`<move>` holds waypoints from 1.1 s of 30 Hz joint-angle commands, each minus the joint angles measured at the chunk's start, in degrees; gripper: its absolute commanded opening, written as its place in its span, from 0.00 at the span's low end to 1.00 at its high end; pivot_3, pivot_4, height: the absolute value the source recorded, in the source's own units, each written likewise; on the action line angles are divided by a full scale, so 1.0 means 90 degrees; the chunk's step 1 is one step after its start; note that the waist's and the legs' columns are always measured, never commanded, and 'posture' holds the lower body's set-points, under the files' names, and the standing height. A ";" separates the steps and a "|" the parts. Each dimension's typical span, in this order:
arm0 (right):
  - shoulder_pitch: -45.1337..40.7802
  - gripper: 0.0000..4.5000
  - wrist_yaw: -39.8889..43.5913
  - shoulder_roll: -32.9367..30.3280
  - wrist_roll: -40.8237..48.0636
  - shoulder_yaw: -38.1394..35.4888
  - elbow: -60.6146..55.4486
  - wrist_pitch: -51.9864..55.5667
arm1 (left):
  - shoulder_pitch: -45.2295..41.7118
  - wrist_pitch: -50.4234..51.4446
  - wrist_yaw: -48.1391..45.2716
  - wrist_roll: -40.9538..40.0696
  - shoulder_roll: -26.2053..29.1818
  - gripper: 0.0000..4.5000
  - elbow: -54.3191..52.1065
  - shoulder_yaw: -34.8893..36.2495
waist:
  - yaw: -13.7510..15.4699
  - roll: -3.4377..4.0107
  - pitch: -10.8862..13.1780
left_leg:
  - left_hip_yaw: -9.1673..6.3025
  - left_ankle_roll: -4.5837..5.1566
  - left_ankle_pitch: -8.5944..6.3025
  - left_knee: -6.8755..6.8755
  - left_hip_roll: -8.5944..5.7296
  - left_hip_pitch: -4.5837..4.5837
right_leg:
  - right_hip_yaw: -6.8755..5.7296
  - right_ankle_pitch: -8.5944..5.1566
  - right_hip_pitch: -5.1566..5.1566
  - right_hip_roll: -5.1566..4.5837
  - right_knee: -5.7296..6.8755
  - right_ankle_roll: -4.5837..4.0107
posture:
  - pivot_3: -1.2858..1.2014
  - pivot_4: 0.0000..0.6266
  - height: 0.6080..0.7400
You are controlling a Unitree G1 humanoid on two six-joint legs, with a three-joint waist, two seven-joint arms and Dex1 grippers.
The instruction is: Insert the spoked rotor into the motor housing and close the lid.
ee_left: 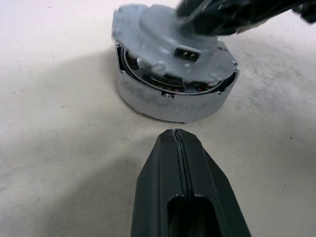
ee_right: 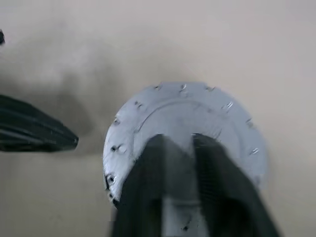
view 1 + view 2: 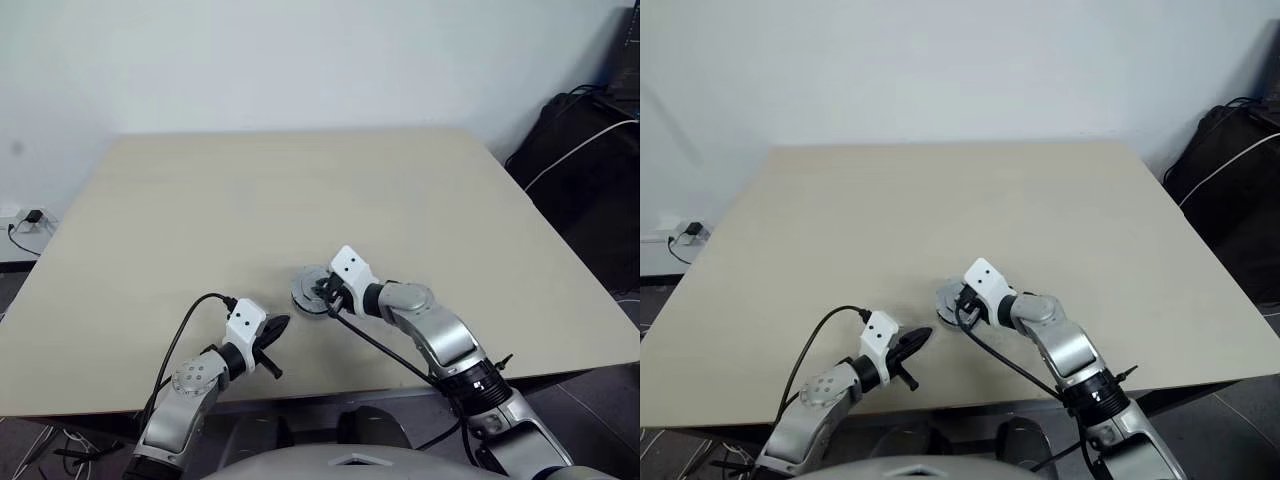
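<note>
— While the lid [image 1: 173,49] sits slightly tilted on the motor housing [image 1: 173,101] at the table's [image 3: 300,190] near middle, how will it handle?
— Stiff, light, slippery, I judge; press its flat top. My right gripper [image 2: 178,148] rests there, fingers slightly parted; my left gripper [image 1: 177,143] is closed, empty.

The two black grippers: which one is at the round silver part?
The right gripper: its fingers lie on the lid atop the motor housing. The left gripper is pinched shut beside it, apart, on the table.
</note>
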 commanded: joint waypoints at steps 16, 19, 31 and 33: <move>-0.0096 0.99 0.0047 0.0214 -0.0032 -0.0103 0.0355 -0.0726 | -0.0120 -0.0038 -0.0005 -0.0024 0.0063 0.00 -0.0262 0.0061 | 0.0000 0.0000 0.0000 | 0.0001 -0.0002 0.0001 0.0000 0.0000 0.0000 | 0.0002 0.0000 0.0000 0.0001 0.0001 -0.0001 | 0.52 0.00 1.00; -0.0118 0.99 -0.0003 0.0261 -0.0100 -0.0092 0.0530 -0.0732 | -0.0106 -0.0038 0.0010 -0.0022 0.0062 0.00 -0.0275 0.0070 | 0.0000 0.0000 0.0000 | 0.0001 -0.0002 0.0001 0.0000 0.0000 0.0001 | 0.0002 0.0000 0.0000 0.0002 0.0002 -0.0001 | 0.52 0.00 1.00; -0.0175 0.79 -0.0005 0.0372 -0.0210 -0.0112 0.0824 -0.0690 | -0.0077 -0.0045 0.0039 -0.0027 0.0081 0.00 -0.0314 0.0098 | -0.0001 0.0001 -0.0001 | 0.0003 -0.0006 0.0004 0.0001 0.0000 0.0002 | 0.0005 0.0001 0.0000 0.0003 0.0005 -0.0001 | 0.52 0.00 1.00; -0.0159 0.71 0.0020 0.0370 -0.0170 -0.0145 0.0744 -0.0630 | -0.0075 -0.0050 0.0037 -0.0033 0.0087 0.00 -0.0322 0.0102 | -0.0002 0.0001 -0.0001 | 0.0003 -0.0006 0.0004 0.0001 0.0000 0.0002 | 0.0006 0.0001 0.0000 0.0003 0.0006 -0.0001 | 0.52 0.00 1.00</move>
